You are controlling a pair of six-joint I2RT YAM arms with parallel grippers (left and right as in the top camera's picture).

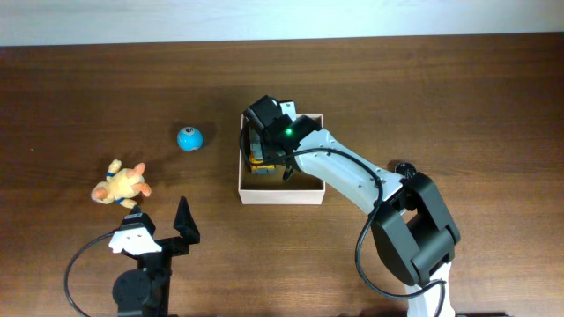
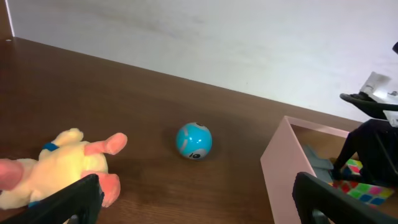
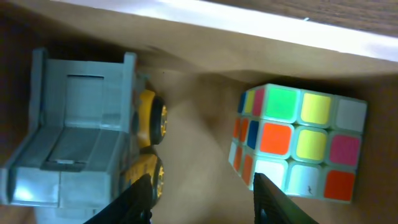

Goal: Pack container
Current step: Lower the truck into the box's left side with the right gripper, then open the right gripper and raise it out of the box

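The container [image 1: 280, 195] is a white-walled box with a tan inside [image 3: 199, 124], at the table's middle. In it lie a grey toy truck with yellow wheels [image 3: 81, 137] and a colourful puzzle cube [image 3: 298, 140]. My right gripper [image 3: 202, 199] reaches down into the box between the two toys, open, with only bare box floor between its fingers. From overhead the right arm [image 1: 269, 145] covers most of the box's contents. My left gripper [image 1: 161, 217] stands wide open near the front left, holding nothing. The box wall [image 2: 280, 168] shows to its right.
A blue ball [image 1: 189, 138] [image 2: 193, 140] lies on the table left of the box. A yellow plush toy with pink feet [image 1: 122, 183] [image 2: 56, 165] lies further left, close to the left gripper's left finger [image 2: 81, 196].
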